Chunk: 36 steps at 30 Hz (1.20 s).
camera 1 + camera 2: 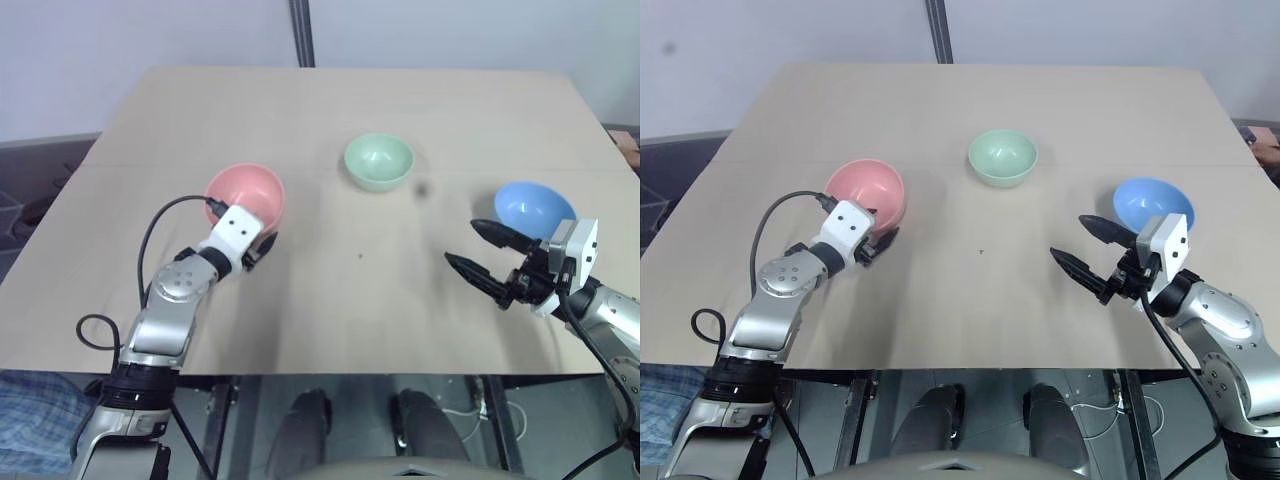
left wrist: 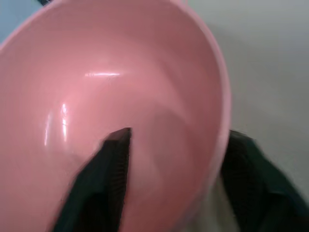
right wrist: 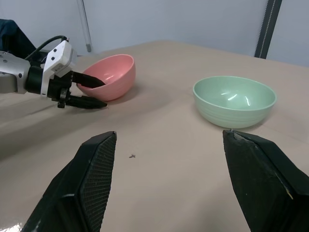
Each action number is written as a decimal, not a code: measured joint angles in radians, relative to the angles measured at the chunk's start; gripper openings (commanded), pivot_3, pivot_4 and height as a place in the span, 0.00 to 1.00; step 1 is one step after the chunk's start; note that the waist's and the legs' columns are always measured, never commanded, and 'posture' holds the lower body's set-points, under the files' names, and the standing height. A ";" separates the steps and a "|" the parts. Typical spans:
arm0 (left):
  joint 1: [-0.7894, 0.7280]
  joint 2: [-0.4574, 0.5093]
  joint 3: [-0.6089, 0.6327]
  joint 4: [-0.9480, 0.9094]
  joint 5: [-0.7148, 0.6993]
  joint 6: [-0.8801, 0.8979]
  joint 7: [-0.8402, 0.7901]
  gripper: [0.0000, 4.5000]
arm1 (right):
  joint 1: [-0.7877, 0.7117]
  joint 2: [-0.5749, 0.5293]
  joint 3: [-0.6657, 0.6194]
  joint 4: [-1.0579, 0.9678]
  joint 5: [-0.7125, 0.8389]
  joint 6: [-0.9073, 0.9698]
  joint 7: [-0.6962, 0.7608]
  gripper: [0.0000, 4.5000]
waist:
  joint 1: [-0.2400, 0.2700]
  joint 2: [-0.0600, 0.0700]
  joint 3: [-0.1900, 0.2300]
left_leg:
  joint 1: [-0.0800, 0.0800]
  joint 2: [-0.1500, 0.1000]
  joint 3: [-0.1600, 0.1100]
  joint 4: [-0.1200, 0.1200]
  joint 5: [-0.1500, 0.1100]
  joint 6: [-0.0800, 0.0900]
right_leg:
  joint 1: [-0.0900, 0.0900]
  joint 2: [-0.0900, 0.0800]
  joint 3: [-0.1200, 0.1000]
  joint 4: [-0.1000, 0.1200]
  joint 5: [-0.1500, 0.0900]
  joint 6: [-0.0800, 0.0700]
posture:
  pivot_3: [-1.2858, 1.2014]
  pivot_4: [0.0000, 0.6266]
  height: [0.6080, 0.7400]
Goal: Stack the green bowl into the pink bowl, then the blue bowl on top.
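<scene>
While the left pincer point(image 3: 87, 92) straddles the pink bowl point(image 1: 247, 195) rim at 6 o'clock, unclamped, right pincer point(image 1: 487, 256) stands spread

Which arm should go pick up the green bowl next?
Probably the right. Its gripper hangs open and empty, facing the small pale mint-green plastic bowl. The left gripper has its jaws straddling the rim of the salmon-pink plastic bowl.

Three bowls spread apart on the tabletop point(image 1: 330, 300).
The pink bowl point(image 1: 246, 194) lies left, the green bowl point(image 1: 379, 160) centre and farthest back, the blue bowl point(image 1: 534, 207) right; left claw point(image 3: 91, 93) straddles the pink bowl's near rim, right claw point(image 1: 478, 252) sits just before the blue bowl.
</scene>
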 measured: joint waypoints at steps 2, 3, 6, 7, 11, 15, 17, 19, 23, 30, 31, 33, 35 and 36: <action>-0.003 -0.001 -0.001 0.006 0.001 0.000 0.000 0.15 | 0.000 0.000 0.000 0.000 -0.001 0.000 0.000 0.82 | 0.000 0.000 0.000 | 0.000 0.000 0.000 0.000 0.000 0.000 | 0.000 0.000 0.000 0.000 0.000 0.000 | 0.52 0.24 1.00; -0.004 -0.001 -0.002 0.010 0.002 -0.001 0.000 0.04 | 0.000 0.000 0.000 0.000 -0.002 0.000 0.000 0.82 | -0.001 0.000 0.000 | 0.000 0.000 0.000 0.000 0.000 0.000 | 0.000 0.000 0.000 0.000 0.000 0.000 | 0.52 0.24 1.00; -0.027 0.001 0.005 0.013 0.005 -0.008 0.004 0.01 | 0.000 0.001 -0.001 0.000 -0.003 -0.003 0.000 0.82 | 0.000 0.001 -0.001 | 0.001 0.000 0.000 0.000 0.000 0.000 | 0.000 0.000 0.000 0.000 0.000 0.000 | 0.52 0.24 1.00; -0.026 -0.001 0.002 0.021 0.005 -0.009 0.002 0.01 | 0.000 0.001 -0.001 0.000 -0.003 -0.004 0.000 0.82 | 0.000 0.001 -0.001 | 0.000 0.000 0.000 0.000 0.000 0.000 | 0.000 0.000 0.000 0.000 0.000 0.000 | 0.52 0.24 1.00; -0.027 0.000 0.001 0.028 0.006 -0.018 -0.001 0.01 | 0.003 0.001 -0.005 0.000 -0.003 -0.011 0.002 0.82 | 0.000 0.001 -0.001 | 0.001 0.000 0.000 0.000 0.000 0.000 | 0.000 0.000 0.000 0.000 0.000 0.000 | 0.52 0.24 1.00; -0.063 0.009 -0.017 0.079 0.018 -0.063 -0.037 0.01 | 0.016 -0.001 -0.012 0.005 -0.002 -0.017 0.019 0.82 | 0.003 0.001 -0.001 | 0.001 0.000 0.000 0.001 0.000 0.000 | 0.000 0.000 0.000 0.001 0.000 0.000 | 0.52 0.24 1.00; -0.090 0.009 -0.042 0.101 0.023 -0.091 -0.063 0.01 | 0.016 -0.003 -0.013 0.005 -0.002 -0.018 0.023 0.82 | 0.004 0.001 -0.001 | 0.000 0.000 0.000 0.001 0.000 0.000 | 0.000 0.000 0.000 0.001 0.000 0.000 | 0.52 0.24 1.00; -0.125 0.007 -0.082 0.123 0.026 -0.131 -0.099 0.01 | 0.015 -0.010 -0.016 0.010 -0.001 -0.018 0.030 0.82 | 0.004 0.000 -0.001 | 0.000 0.000 0.000 0.001 0.000 0.000 | 0.000 0.000 0.000 0.000 0.000 0.000 | 0.52 0.24 1.00; -0.236 -0.014 -0.176 0.187 0.043 -0.232 -0.198 0.01 | 0.012 -0.018 -0.033 0.023 0.004 -0.018 0.041 0.82 | 0.007 0.000 -0.001 | -0.001 -0.001 -0.001 0.002 0.000 0.000 | 0.000 0.000 -0.001 0.000 0.000 0.000 | 0.52 0.24 1.00; -0.339 -0.038 -0.347 0.196 0.040 -0.461 -0.456 0.01 | 0.007 -0.021 -0.041 0.026 0.004 -0.018 0.044 0.82 | -0.006 0.000 -0.001 | -0.001 -0.001 0.000 0.001 0.000 0.000 | 0.000 0.000 0.000 0.000 0.000 0.000 | 0.52 0.24 1.00; -0.340 -0.037 -0.366 0.196 0.039 -0.483 -0.491 0.01 | 0.007 -0.021 -0.043 0.027 0.004 -0.018 0.044 0.82 | -0.007 0.000 -0.001 | 0.000 0.000 0.000 0.001 0.000 0.000 | 0.000 0.000 0.000 0.000 0.000 0.000 | 0.52 0.24 1.00; -0.339 -0.028 -0.399 0.191 0.024 -0.518 -0.575 0.01 | 0.007 -0.021 -0.045 0.026 0.004 -0.018 0.043 0.82 | -0.006 0.000 -0.001 | 0.000 0.000 0.000 0.001 0.000 0.000 | 0.000 0.001 0.000 0.001 0.000 0.000 | 0.52 0.24 1.00; -0.339 -0.011 -0.410 0.189 0.013 -0.536 -0.637 0.01 | 0.007 -0.021 -0.045 0.026 0.004 -0.018 0.043 0.82 | -0.006 0.000 -0.001 | -0.001 0.000 0.000 0.002 0.000 0.000 | 0.000 0.001 0.000 0.001 0.000 0.000 | 0.52 0.24 1.00; -0.339 0.001 -0.414 0.187 0.010 -0.542 -0.660 0.01 | 0.008 -0.021 -0.047 0.026 0.004 -0.018 0.042 0.82 | -0.006 0.000 -0.001 | 0.000 0.000 0.000 0.002 0.000 0.000 | 0.000 0.001 0.000 0.001 0.000 0.000 | 0.52 0.24 1.00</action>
